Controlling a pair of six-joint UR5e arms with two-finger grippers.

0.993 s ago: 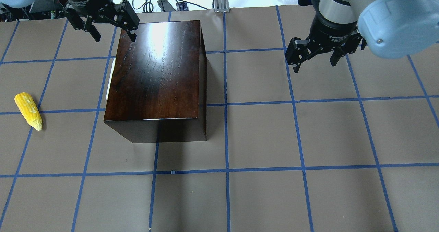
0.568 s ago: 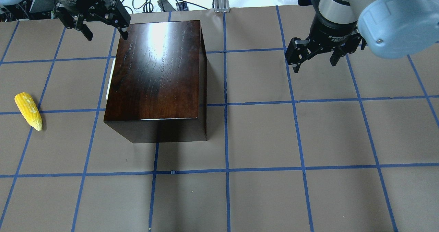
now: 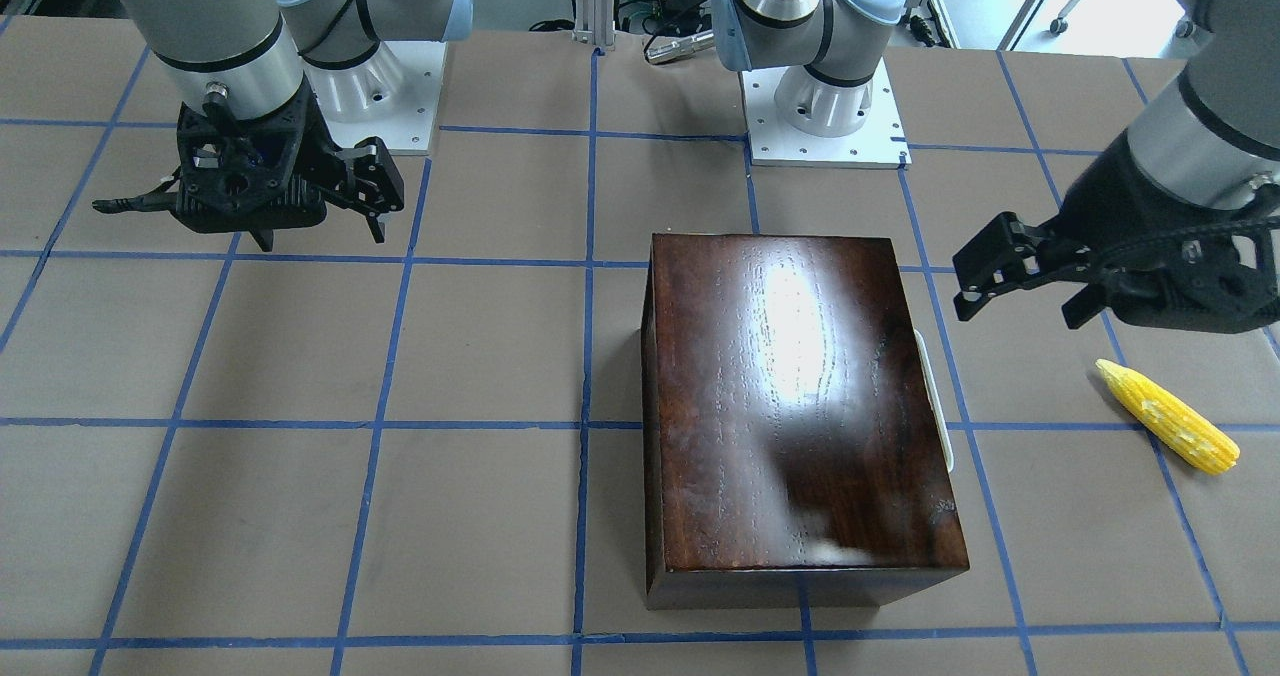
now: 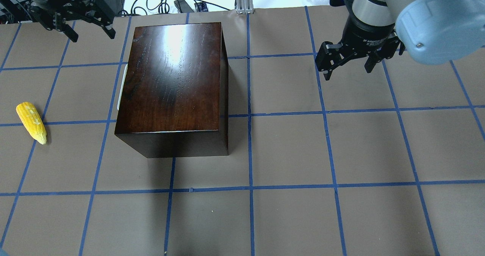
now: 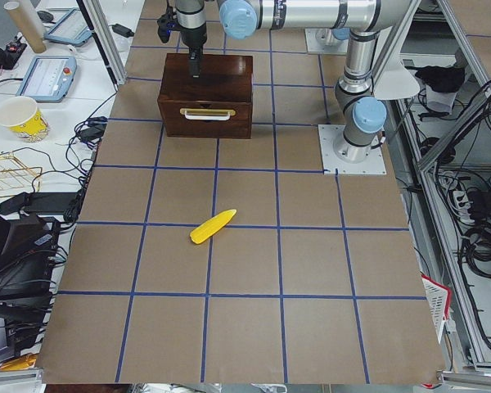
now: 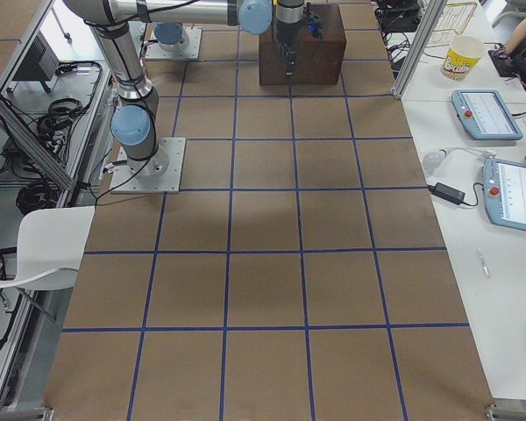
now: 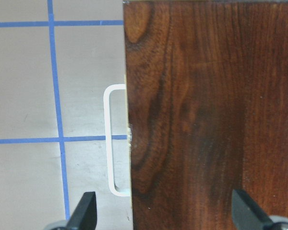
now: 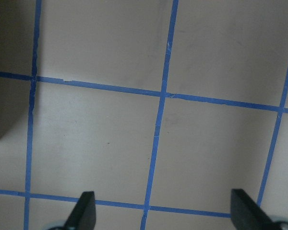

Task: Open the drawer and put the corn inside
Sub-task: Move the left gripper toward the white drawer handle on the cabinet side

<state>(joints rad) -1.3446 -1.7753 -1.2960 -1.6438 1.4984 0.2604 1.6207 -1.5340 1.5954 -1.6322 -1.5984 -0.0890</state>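
Note:
The dark-brown wooden box [image 4: 174, 78] stands at left of centre with the drawer shut. Only the drawer's white handle [image 4: 119, 93] shows on the box's left side; the handle also shows in the left wrist view [image 7: 113, 143] and the exterior left view [image 5: 207, 115]. The yellow corn [image 4: 31, 122] lies on the table far left of the box, also in the front view [image 3: 1168, 416]. My left gripper [image 4: 91, 32] is open and empty, in the air off the box's left side. My right gripper [image 4: 348, 68] is open and empty, well right of the box.
The table is brown paper with a grid of blue tape [image 4: 250, 188]. Cables and clutter [image 4: 166, 2] lie beyond the far edge. The arm bases [image 3: 820, 106] stand at the robot's side of the table.
My left gripper has moved left, off the box's left side. The right gripper, the box and the corn have not moved.

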